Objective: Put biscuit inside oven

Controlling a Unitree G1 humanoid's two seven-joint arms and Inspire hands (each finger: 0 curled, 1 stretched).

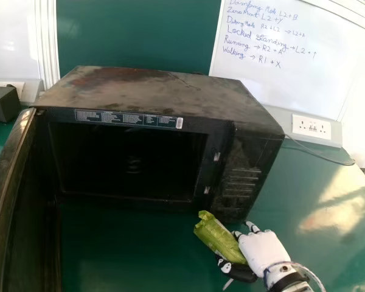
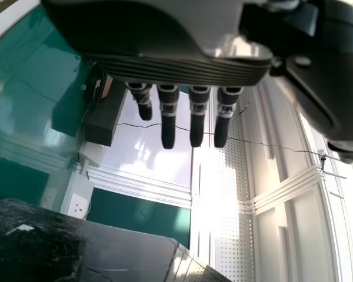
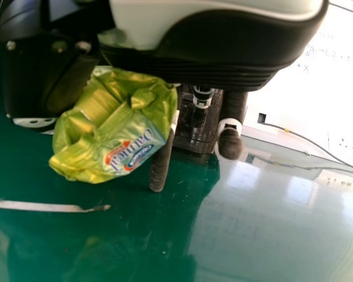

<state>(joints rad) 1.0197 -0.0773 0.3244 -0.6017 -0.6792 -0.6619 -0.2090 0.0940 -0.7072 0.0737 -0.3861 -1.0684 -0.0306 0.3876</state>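
We noted the right hand clamped on the green, crumpled biscuit packet, outside the oven, near its panel-side corner. The mouth gaped; the door stood wide at left. Right wrist view: blue-and-red label. Left wrist view: left hand, fingers straight, apart.

- oven on table, door open at its left
- packet in right hand, before oven's right front corner
- 1 socket box right of oven, table's back edge
- 1 whiteboard behind
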